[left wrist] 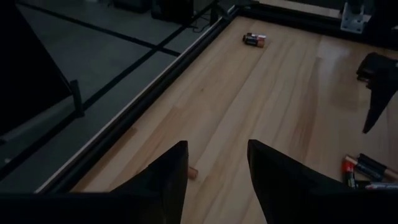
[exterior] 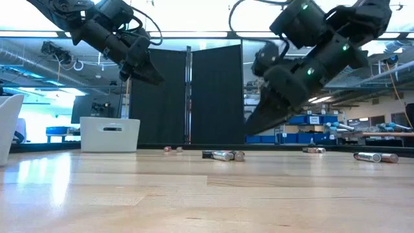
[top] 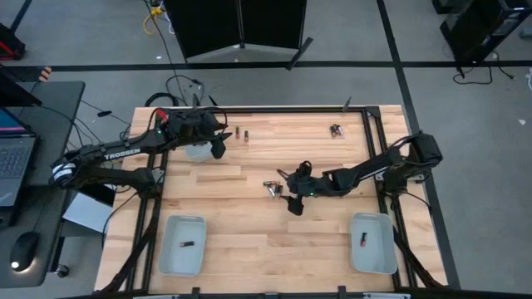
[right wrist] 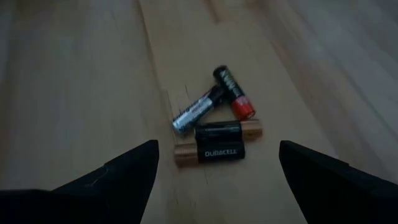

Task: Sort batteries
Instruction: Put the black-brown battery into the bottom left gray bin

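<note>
- Your right gripper (top: 293, 193) hangs above the middle of the table (top: 249, 216), fingers spread wide and holding nothing; in the low view it (exterior: 259, 120) stays clear of the wood.
- Just ahead of its fingers (right wrist: 118, 177) you see a central cluster of batteries (right wrist: 214, 127): a black cell with copper ends marked DURACELL (right wrist: 217, 144), a silvery cell (right wrist: 194, 113) and a dark cell with a red end (right wrist: 233, 92), all touching or nearly so. From above, this cluster (top: 272, 188) lies just beside the gripper.
- Your left gripper (top: 218, 141) hovers near the far edge of the table, fingers (left wrist: 165, 180) moderately apart, gripping nothing.
- A small pair of cells (top: 241, 132) lies just beside it; one copper end (left wrist: 194, 173) shows between its fingers.
- Another pair (top: 336, 129) rests near the far right edge, also visible from the left wrist (left wrist: 254, 40).
- The near-left tray (top: 182, 245) holds one dark cell (top: 187, 243); the near-right tray (top: 372, 242) holds one red-tipped cell (top: 363, 238).
- A third pale tray (top: 198, 150) sits beneath the left arm.
</note>
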`<state>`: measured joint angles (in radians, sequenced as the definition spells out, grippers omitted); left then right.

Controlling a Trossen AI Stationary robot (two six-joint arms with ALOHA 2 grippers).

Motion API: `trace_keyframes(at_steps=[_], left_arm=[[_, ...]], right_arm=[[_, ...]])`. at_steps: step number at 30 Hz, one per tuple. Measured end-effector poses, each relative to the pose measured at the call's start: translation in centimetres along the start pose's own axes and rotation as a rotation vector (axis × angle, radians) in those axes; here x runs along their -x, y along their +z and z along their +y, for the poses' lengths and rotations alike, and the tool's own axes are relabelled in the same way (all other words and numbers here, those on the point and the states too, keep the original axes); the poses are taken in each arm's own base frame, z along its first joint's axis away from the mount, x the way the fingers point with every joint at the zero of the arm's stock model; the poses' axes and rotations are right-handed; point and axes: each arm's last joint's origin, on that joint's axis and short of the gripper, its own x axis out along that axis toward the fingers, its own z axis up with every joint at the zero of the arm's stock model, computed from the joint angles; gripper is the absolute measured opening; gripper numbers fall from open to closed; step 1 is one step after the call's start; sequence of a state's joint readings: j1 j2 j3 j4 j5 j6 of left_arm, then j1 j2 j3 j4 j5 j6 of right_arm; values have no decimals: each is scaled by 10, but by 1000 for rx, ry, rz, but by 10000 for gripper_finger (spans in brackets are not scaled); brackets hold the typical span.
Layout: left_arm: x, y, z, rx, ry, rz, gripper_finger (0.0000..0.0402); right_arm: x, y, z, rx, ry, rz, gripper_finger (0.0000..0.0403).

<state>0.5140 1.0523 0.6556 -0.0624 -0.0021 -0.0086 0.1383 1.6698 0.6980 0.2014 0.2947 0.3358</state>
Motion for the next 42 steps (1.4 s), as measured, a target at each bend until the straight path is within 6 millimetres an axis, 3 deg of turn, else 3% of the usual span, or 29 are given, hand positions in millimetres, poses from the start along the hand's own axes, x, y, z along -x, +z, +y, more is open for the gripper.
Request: trace_keyframes(at_steps=[6, 13, 21, 35, 42], left_arm=[[0, 0, 0, 0, 0, 2, 174], [0, 0, -3, -6, -11, 3, 174], [0, -1, -4, -10, -18, 8, 174], [0, -1, -4, -9, -18, 10, 174], [0, -1, -9, -5, -49, 11, 174]], right_arm=[[-14, 5, 10, 56, 1, 22, 343], [-28, -4, 14, 85, -19, 96, 343], [-32, -6, 12, 76, -28, 100, 340], [-33, -5, 8, 79, -10, 114, 240], [-33, -5, 9, 78, 8, 121, 237]])
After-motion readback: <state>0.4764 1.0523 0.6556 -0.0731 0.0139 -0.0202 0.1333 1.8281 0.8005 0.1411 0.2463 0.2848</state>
